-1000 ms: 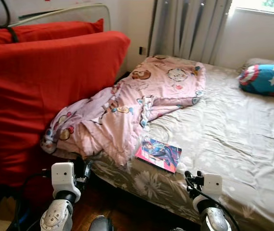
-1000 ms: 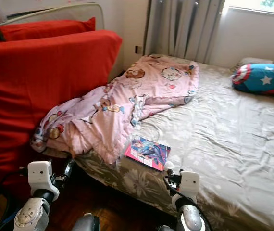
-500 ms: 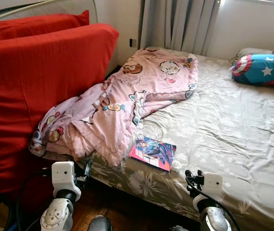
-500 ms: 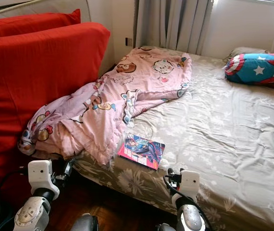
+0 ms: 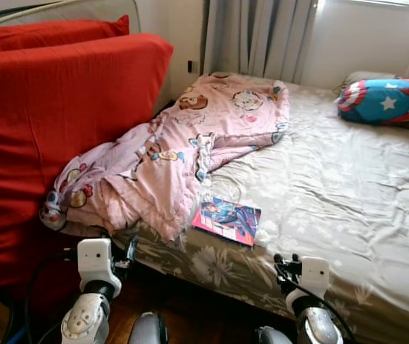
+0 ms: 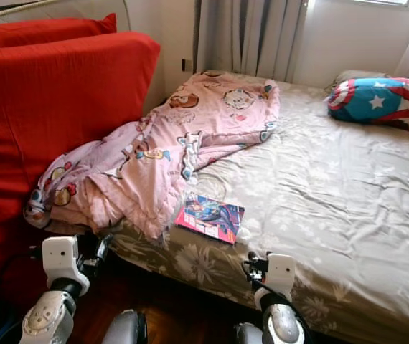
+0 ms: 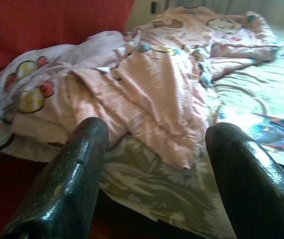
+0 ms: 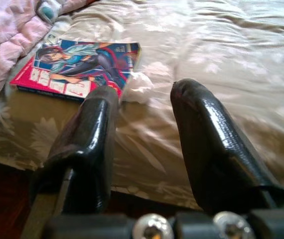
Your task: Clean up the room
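1 bed [image 5: 348, 208] mid-frame, 1 pink blanket [image 5: 183, 154] centre-left, 1 comic book [image 5: 227, 220] lower centre, 2 red cushions [image 5: 54, 107] upper left, 1 star pillow [image 5: 387, 102] upper right

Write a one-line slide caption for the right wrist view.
Open right gripper hovers at the bed edge, near a comic book beside a pink blanket.

Both silver arms are held low near the bed's [image 5: 348, 215] near edge; the left claw [image 7: 154, 164] and right claw [image 8: 142, 144] are spread apart, holding nothing.
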Controlling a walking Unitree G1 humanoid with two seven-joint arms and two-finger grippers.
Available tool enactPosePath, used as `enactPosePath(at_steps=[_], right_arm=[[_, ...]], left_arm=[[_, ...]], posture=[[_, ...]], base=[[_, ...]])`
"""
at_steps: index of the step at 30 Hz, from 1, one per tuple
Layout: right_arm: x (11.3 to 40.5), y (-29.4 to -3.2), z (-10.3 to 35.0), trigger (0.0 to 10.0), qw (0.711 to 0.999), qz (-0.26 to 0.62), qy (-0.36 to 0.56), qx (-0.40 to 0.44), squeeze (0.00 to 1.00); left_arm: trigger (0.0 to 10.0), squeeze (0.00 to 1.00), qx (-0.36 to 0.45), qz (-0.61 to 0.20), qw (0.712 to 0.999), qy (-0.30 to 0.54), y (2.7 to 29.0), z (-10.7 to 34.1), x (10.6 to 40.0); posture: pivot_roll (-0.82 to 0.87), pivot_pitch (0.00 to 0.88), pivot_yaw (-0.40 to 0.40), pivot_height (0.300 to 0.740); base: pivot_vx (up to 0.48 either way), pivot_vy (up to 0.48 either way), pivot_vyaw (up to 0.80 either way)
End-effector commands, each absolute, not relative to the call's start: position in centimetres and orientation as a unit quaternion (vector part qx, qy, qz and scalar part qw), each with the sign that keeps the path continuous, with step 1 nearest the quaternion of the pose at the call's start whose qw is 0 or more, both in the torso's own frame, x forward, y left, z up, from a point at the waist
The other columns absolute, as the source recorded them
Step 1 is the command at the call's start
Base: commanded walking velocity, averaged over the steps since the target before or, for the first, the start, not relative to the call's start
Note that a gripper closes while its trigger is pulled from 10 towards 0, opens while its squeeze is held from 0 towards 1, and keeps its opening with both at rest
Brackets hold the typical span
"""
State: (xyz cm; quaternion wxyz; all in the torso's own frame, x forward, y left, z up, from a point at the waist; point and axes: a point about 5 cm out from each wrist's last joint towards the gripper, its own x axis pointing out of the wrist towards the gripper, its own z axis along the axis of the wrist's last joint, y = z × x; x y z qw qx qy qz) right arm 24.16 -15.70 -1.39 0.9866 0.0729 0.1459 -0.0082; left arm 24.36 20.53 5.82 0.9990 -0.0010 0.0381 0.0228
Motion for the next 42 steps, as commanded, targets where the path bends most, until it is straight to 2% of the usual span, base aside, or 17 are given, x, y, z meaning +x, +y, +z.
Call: enactPosePath(at_steps=[1, 10, 18, 42], right_arm=[[24.25, -16.01, -1.26, 10.0, 0.987, -0.011, 0.141, 0.073, 0.00], [24.24, -15.58, -1.05, 10.0, 0.988, 0.005, 0.133, 0.074, 0.00], [24.28, -15.62, -1.09, 10.0, 0.988, 0.001, 0.134, 0.078, 0.00], [24.33, -15.58, -1.20, 10.0, 0.988, 0.003, 0.138, 0.076, 0.00]], left_arm=[[10.0, 0.00, -0.002, 0.018, 0.999, 0.038, 20.24, 6.01, 24.67], [10.0, 0.00, -0.003, 0.015, 0.999, 0.038, 20.13, 6.05, 24.82], [10.0, 0.00, -0.005, 0.016, 0.999, 0.038, 20.12, 6.07, 24.85], [10.0, 0.00, -0.011, 0.012, 0.999, 0.039, 20.10, 6.06, 24.79]], posture=[[0.07, 0.000, -0.051, 0.606], [0.07, 0.000, -0.050, 0.606], [0.07, 0.000, -0.052, 0.606], [0.07, 0.000, -0.055, 0.606]], base=[[0.000, 0.000, 0.00], [0.000, 0.000, 0.42], [0.000, 0.000, 0.00], [0.302, 0.000, 0.00]])
